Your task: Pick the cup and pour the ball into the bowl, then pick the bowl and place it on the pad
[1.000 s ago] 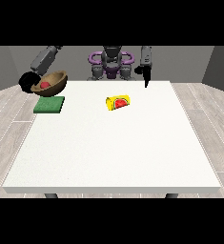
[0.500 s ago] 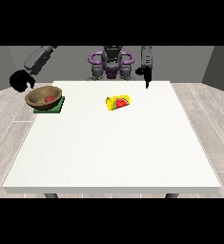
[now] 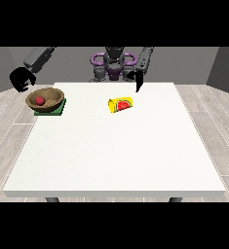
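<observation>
At upper left the bowl [image 3: 45, 97], red ball [image 3: 40, 100] inside, sits on the green pad [image 3: 50, 108] at the table [image 3: 116, 146] edge. The hand at the view's left [image 3: 21, 79] hovers beside it, fingers curled on nothing. The yellow cup [image 3: 121, 104] lies tipped mid-table; the hand at the view's right [image 3: 138, 80] points straight fingers down.

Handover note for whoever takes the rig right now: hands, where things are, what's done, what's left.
Hand at the view's left: off the bowl, raised beside it past the table's edge, holding nothing; fingers look curled.
Hand at the view's right: fingers straight, pointing down over the table's far edge, holding nothing.
Bowl: sits on the green pad at the table's far corner on the view's left, with the red ball inside.
Cup: yellow, lying on its side near the table's middle, far half.
Done: ball is in the bowl, bowl is on the pad.
Left: nothing on the task that I can see; just clear the arms.
</observation>
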`<act>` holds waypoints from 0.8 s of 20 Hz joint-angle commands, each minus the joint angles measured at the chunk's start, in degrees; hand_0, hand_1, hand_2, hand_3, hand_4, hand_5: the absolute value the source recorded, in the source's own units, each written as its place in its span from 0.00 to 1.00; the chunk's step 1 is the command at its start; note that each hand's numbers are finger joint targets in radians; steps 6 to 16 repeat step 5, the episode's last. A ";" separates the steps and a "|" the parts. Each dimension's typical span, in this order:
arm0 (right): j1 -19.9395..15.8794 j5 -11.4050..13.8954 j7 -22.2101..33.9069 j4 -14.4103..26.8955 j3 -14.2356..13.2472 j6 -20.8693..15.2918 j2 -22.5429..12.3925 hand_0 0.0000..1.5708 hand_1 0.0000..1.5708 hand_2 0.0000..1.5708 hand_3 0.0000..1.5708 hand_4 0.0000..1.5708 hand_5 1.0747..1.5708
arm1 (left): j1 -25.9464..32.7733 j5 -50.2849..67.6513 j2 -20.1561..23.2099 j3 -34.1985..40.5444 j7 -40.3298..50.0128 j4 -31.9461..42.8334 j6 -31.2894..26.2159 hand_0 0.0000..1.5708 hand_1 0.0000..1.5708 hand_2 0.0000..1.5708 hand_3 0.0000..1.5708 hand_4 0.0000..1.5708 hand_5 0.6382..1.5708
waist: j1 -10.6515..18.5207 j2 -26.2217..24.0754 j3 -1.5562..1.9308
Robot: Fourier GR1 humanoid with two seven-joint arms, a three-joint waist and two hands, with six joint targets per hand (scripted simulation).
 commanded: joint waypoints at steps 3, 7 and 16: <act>1.02 -0.48 2.71 -2.99 1.73 4.86 0.23 0.00 0.00 0.36 0.45 0.45 0.09 | -0.19 5.50 -0.12 -1.76 -4.59 8.03 4.04 0.00 0.00 0.00 0.00 0.77 0.75 | -3.41 -3.45 -0.02; 0.84 -0.54 3.09 -2.20 1.48 5.41 -0.55 0.00 0.00 0.37 0.48 0.45 0.00 | -1.50 4.28 -0.12 -5.46 -0.47 5.25 7.18 0.00 0.00 0.00 0.00 0.77 0.75 | -2.49 -4.20 0.01; 0.84 -0.54 3.09 -2.20 1.48 5.41 -0.55 0.00 0.00 0.37 0.48 0.45 0.00 | -1.50 4.28 -0.12 -5.46 -0.47 5.25 7.18 0.00 0.00 0.00 0.00 0.77 0.75 | -2.49 -4.20 0.01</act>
